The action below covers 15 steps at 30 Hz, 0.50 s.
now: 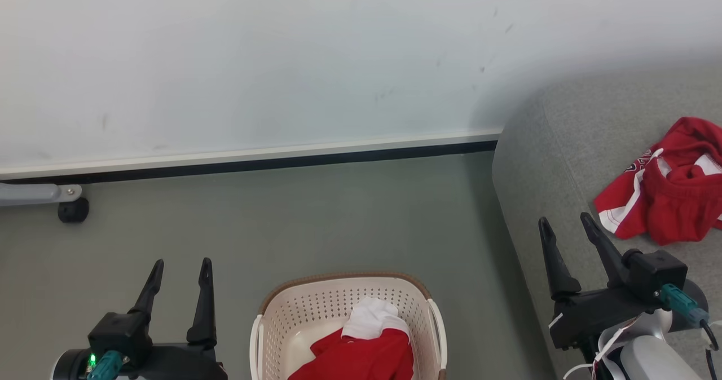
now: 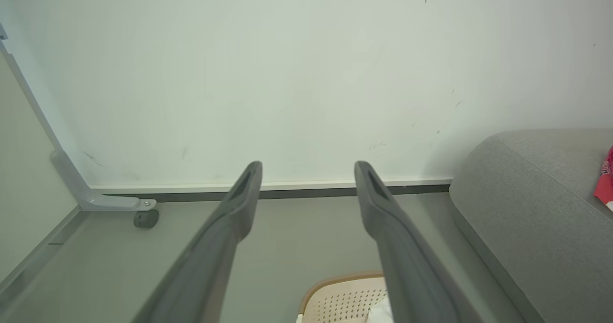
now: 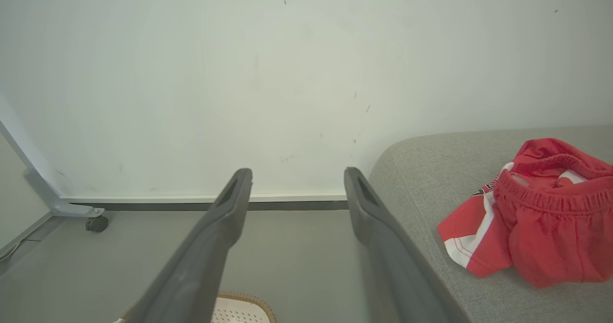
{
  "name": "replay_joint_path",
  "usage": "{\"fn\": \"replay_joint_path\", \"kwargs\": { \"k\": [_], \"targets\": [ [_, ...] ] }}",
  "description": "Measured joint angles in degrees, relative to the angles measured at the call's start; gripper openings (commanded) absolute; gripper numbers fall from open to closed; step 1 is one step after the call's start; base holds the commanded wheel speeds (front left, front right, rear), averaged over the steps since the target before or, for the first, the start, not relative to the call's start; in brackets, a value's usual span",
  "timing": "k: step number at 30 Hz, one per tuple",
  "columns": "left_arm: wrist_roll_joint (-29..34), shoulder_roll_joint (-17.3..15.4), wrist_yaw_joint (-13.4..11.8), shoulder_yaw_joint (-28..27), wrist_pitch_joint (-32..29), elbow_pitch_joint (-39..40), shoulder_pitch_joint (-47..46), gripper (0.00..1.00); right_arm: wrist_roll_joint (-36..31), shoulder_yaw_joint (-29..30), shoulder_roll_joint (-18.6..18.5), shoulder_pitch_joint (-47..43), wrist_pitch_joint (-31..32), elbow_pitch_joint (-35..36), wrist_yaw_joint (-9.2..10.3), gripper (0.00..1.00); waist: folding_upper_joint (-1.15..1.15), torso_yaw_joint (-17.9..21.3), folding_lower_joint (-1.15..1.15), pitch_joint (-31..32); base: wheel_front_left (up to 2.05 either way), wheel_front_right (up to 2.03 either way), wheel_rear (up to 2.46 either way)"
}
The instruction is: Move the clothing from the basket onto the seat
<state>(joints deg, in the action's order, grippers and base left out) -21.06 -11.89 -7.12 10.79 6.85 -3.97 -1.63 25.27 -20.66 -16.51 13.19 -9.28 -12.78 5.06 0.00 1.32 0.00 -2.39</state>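
On the seat (image 1: 564, 143), one red garment (image 1: 671, 199); in the basket (image 1: 316, 306), a second garment (image 1: 361, 357); left pincer (image 1: 183, 263), right pincer (image 1: 564, 218) agape, empty.

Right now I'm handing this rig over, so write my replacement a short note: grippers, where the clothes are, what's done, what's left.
Left gripper: open, empty, beside the basket on its left.
Right gripper: open, empty, at the near edge of the seat.
Done: one red garment lies crumpled on the seat.
Left: the other red-and-white garment is in the basket; move it onto the seat.
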Motion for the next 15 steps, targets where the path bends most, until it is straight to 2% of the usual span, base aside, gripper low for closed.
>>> {"fn": "replay_joint_path", "kwargs": {
  "k": [15],
  "targets": [
    [1.0,1.3,0.0,0.8,-0.6,0.5,-1.8,1.00,-0.6,1.5,-0.1,0.5,0.7,9.0,1.02,1.00,0.00,0.9,0.01,-6.9,0.00,0.00,0.00]
  ]
}}
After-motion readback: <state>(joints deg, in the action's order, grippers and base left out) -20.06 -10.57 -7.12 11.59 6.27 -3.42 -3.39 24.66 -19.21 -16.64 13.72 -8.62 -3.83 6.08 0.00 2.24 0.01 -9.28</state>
